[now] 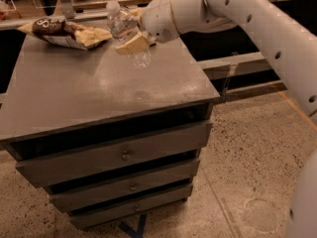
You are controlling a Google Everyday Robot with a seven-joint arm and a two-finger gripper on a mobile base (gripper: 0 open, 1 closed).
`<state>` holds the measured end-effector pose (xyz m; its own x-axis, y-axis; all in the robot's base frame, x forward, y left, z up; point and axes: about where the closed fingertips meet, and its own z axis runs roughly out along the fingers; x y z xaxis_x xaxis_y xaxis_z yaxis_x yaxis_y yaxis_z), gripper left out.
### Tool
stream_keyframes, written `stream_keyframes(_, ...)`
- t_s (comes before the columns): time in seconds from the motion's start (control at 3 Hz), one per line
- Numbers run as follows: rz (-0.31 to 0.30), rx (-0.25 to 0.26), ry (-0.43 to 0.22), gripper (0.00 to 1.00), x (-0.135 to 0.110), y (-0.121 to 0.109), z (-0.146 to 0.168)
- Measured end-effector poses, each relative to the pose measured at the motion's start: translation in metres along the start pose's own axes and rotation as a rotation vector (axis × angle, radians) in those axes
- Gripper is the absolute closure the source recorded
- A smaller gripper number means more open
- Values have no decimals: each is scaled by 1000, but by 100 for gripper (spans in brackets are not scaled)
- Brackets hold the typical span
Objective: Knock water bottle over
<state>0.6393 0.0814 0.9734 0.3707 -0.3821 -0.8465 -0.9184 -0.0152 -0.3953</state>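
The water bottle (125, 28) is a small clear ribbed bottle with a white cap. It is held tilted above the back of the grey cabinet top (99, 88), cap toward the back left and base near the back right. My gripper (130, 44) reaches in from the right on the white arm (237, 14). Its cream tip holds the bottle by its lower part.
A brown and cream snack bag (62, 31) lies at the back left corner of the cabinet top. The cabinet has three drawers with small knobs (126, 156). A low rail (237, 63) runs behind on the right, above a speckled floor (247, 172).
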Motion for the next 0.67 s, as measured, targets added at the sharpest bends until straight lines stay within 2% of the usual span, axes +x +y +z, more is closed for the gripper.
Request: stream_keyframes(0.67,-216,-122,296,100,8,3,-16)
